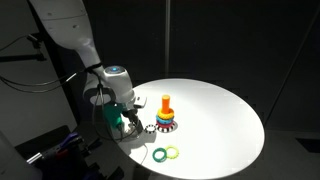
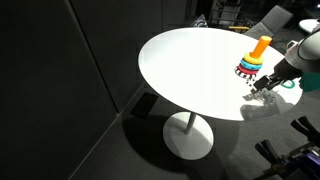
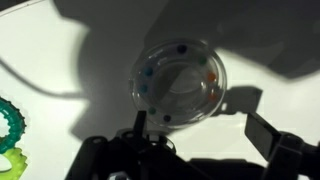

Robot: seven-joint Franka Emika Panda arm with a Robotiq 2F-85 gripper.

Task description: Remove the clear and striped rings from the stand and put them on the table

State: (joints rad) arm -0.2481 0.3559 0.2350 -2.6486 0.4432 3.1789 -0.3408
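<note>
The clear ring, with small coloured beads inside, lies flat on the white table in the wrist view. My gripper is open just behind it, one dark finger at the ring's near edge and the other well apart. The stand with its orange post shows in both exterior views, also from the far side. The striped ring sits at the post's base. My gripper hangs low over the table beside the stand. The clear ring is too faint to make out in the exterior views.
A green ring and a yellow ring lie on the round white table near its front edge. The green one shows at the edge of the wrist view. The table's rim drops off to a dark floor.
</note>
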